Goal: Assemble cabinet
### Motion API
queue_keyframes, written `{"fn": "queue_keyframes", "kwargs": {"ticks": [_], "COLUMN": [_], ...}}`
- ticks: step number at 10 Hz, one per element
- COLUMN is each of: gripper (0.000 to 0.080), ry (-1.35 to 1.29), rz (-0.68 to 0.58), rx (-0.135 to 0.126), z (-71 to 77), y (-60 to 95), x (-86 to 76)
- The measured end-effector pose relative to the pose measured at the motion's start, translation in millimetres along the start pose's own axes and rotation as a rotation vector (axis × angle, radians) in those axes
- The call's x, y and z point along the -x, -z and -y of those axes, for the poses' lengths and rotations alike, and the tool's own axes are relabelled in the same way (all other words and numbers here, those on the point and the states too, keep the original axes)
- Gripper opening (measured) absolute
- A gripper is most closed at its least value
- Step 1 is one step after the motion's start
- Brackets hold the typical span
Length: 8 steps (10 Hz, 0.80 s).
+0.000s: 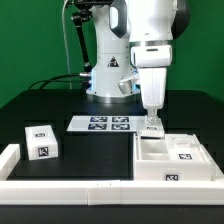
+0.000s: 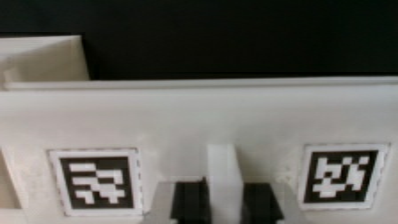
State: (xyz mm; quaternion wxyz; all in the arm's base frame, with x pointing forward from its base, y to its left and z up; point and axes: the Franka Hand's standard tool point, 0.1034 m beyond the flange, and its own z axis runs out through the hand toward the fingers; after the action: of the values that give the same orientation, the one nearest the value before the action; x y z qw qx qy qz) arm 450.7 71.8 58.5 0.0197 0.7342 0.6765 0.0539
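Cabinet: I see the white shell (image 1: 150, 170) low on the exterior view's right, lying on the worktop with its open side up; one tag (image 1: 185, 155) shows inside it and another on its front wall

Cabinet up close: in the wrist view one white wall (image 2: 196, 115) fills most of the picture, with two black-and-white tags on it and a thin upright rib (image 2: 224, 165) between them

Gripper: it (image 1: 152, 124) comes straight down onto the cabinet's far edge; in the wrist view (image 2: 224, 205) its two dark fingers (image 2: 187, 200) sit one on each side of the rib, flush against it, so I read it as clamped on the cabinet

Arm: the white arm (image 1: 150, 40) hangs down from the upper middle of the exterior view

Drawer block: one small white tagged block (image 1: 42, 142) stands on the exterior view's left, well apart from the cabinet

Marker board: flat on the worktop (image 1: 102, 124), between the block and the gripper and a little farther back

Border rail: a low white rail (image 1: 60, 186) runs along the bottom edge and up the lower left corner; the cabinet lies just beside it, whether touching I cannot tell

Worktop: black (image 1: 40, 105)
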Motion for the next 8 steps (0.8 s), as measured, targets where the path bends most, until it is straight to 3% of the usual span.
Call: {"fn": "queue_keyframes", "kwargs": {"ticks": [8], "gripper": [0.0068], "ry": [-0.006], "rz": [0.009], "rx": [-0.015], "z": [-8.3], "y": [-0.9], "x": [1.1]}}
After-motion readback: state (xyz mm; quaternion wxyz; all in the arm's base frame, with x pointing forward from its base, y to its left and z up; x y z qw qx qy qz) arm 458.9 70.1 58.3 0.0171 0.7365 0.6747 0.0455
